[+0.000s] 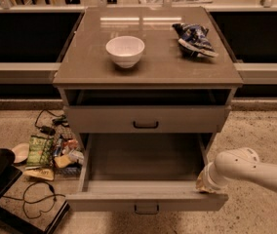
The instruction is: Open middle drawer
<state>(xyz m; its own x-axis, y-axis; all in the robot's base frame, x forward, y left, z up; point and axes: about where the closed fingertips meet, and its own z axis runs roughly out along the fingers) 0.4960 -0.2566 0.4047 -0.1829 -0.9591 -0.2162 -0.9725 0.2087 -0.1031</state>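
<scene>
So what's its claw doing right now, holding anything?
Gripper: at the right front corner of the pulled-out middle drawer; closed; holding or not cannot be told.

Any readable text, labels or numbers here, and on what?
None can be read.
Print on the blue packet on the cabinet top: too blurred.
Print on the green packet on the floor: too blurred.
No marking shows on the gripper, at the right front corner of the open middle drawer.
</scene>
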